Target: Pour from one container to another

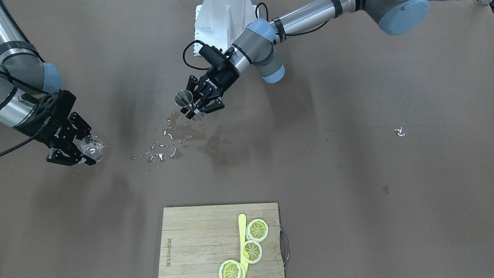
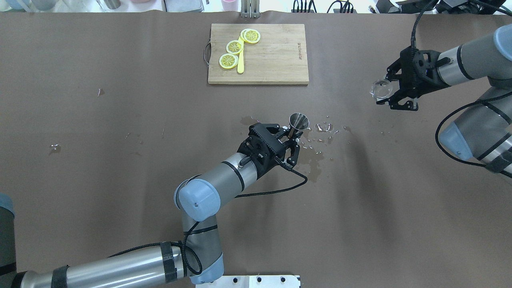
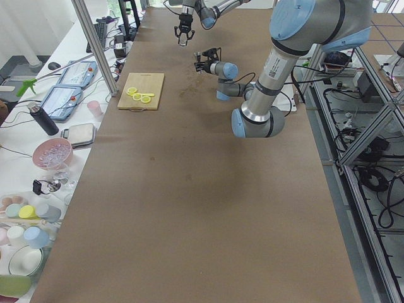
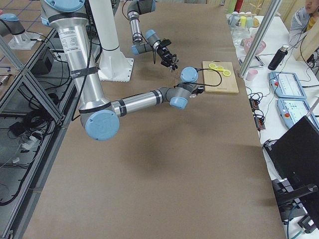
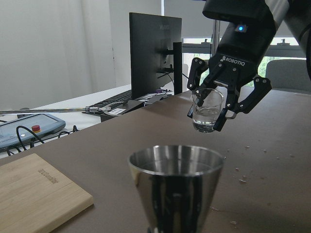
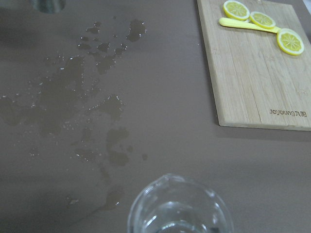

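Note:
My left gripper [image 2: 291, 141] is shut on a steel jigger [image 2: 298, 121], which it holds upright above the wet patch at the table's middle; the jigger [image 5: 175, 187] fills the bottom of the left wrist view and shows again [image 1: 184, 98] in the front view with the left gripper [image 1: 198, 106]. My right gripper [image 2: 394, 94] is shut on a small clear glass beaker [image 2: 381, 88], upright, with a little clear liquid in it, off to the right and apart from the jigger. The beaker [image 6: 179, 208] rim shows in the right wrist view, and the beaker [image 5: 208, 110] hangs beyond the jigger in the left wrist view.
Spilled water [image 2: 320, 138] with droplets wets the brown table cover under and beside the jigger. A wooden cutting board [image 2: 272, 56] at the far middle carries lemon slices [image 2: 234, 47] and a yellow stick [image 2: 241, 60]. Cups and bottles stand past the table's far edge.

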`<act>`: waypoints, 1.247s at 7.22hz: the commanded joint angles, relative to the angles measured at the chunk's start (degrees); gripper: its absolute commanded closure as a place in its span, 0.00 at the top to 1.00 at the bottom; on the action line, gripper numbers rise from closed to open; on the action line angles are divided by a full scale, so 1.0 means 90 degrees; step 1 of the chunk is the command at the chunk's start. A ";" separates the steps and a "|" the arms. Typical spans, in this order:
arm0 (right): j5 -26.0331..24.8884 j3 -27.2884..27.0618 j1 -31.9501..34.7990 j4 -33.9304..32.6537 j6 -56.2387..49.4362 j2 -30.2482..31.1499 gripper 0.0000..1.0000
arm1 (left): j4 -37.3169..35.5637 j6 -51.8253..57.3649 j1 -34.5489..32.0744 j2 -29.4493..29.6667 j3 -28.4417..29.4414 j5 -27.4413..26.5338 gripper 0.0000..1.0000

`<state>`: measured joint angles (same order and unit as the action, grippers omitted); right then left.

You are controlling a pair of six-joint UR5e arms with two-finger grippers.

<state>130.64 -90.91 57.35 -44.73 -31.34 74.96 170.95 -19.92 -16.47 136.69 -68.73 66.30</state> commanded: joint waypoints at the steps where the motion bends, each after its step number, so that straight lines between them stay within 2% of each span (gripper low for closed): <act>1: 0.0004 -0.0348 -0.0034 -0.0869 -0.0347 -0.0038 0.00 | 0.0000 0.0035 0.0004 0.0017 0.0029 -0.0013 0.00; 5: 0.0249 -0.0348 -0.0034 -0.0851 -0.0297 -0.0057 0.00 | -0.0010 0.0055 -0.0015 0.0017 0.0059 -0.0033 0.00; 7: 0.0396 -0.0415 -0.0073 -0.0957 -0.0248 -0.0184 0.00 | 0.0000 0.0055 -0.0035 -0.0003 0.0078 -0.0247 0.00; 9: 0.0241 -0.0940 -0.0462 -0.1909 -0.0141 -0.0321 0.00 | 0.0000 0.0055 -0.0054 -0.0003 0.0117 -0.0267 0.00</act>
<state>133.47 -96.66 55.07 -56.84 -32.96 72.92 170.94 -19.43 -16.84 136.68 -67.87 64.11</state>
